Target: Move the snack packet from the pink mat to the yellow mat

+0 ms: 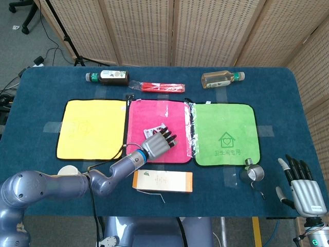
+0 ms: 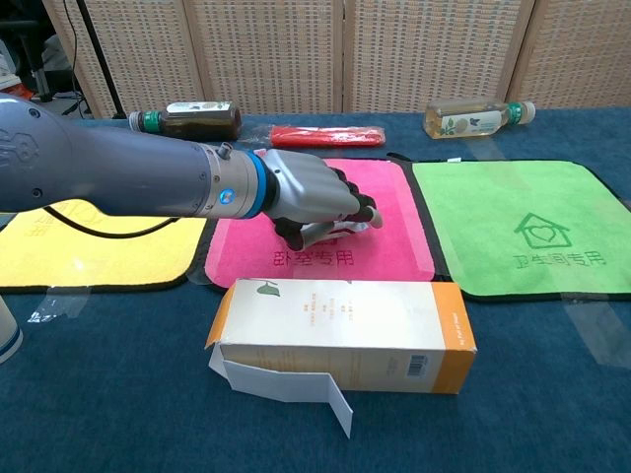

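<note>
A: Where is the snack packet [image 2: 330, 229]?

B: On the pink mat [image 1: 174, 116], mostly covered by the left hand [image 1: 157, 143], which lies flat over it with its fingers [image 2: 357, 205] curled around the wrapper.

A: Is it gripped?

B: The fingers wrap it, but the packet rests on the mat, not lifted.

A: And the right hand [image 1: 304, 190]?

B: Off at the counter's [image 1: 46, 87] near corner, fingers apart, holding nothing. The yellow mat [image 1: 91, 128] lies just beside the pink one.
</note>
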